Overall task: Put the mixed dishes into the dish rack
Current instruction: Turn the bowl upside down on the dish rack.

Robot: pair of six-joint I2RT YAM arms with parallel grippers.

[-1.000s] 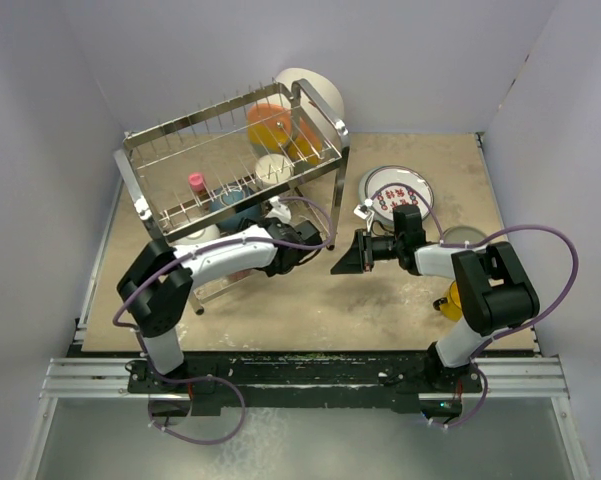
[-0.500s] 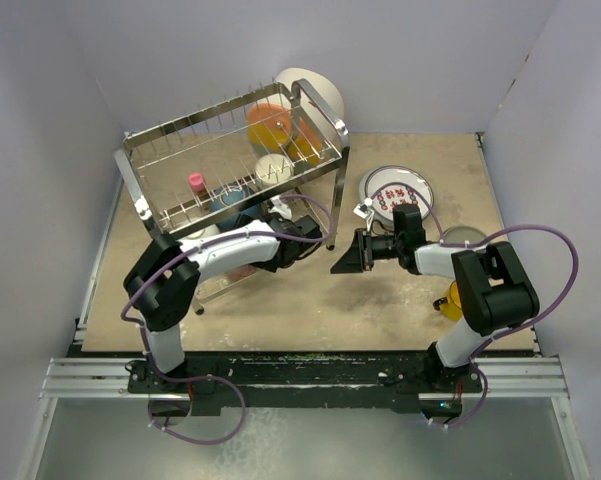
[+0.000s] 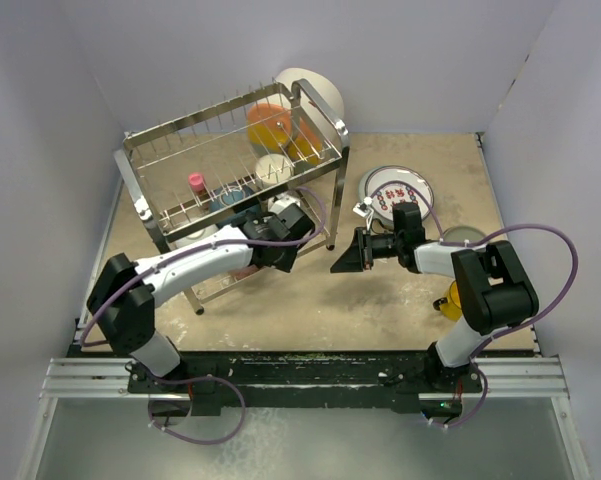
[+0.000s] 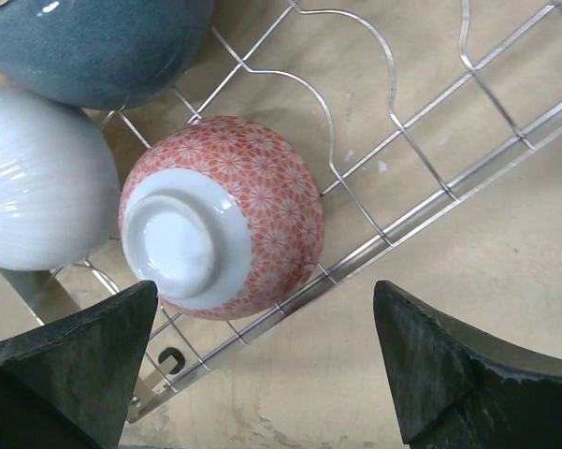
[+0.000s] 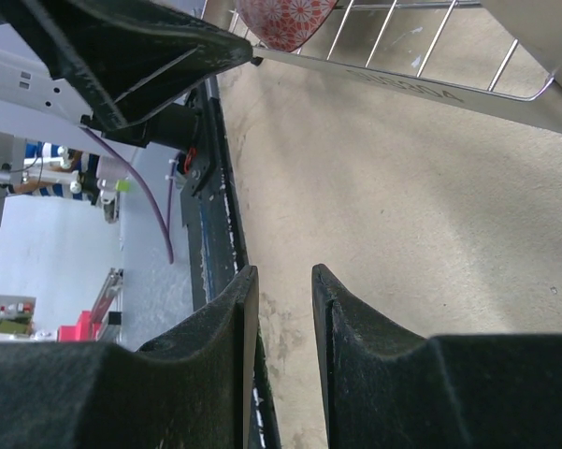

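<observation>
Left gripper (image 4: 266, 297): jaws spread wide, nothing held; hung over the near rail of the lower tier of the dish rack (image 3: 210, 111).
Change, left arm: over the last second the arm has been stretched out and the wrist shifted a little and turned, staying at the near edge of the rack.
Red-patterned bowl (image 4: 262, 215): set upside down on the lower-tier wires, just inside the near rail, below the open jaws and not touched.
Neighbours: white ribbed bowl (image 4: 37, 187) just beside it on the left, contact not discernible; blue bowl (image 4: 93, 47) farther in.
Right gripper (image 5: 279, 273): narrow gap, nothing between the fingers; held low, right of the rack, unmoved over the same second.
Not yet loaded: red-lettered plate (image 3: 398, 190) far right; yellow cup (image 3: 450, 299) near right, half hidden by the right arm.
Reading: lower-tier bowls judged loaded; the right-side dishes remain.
</observation>
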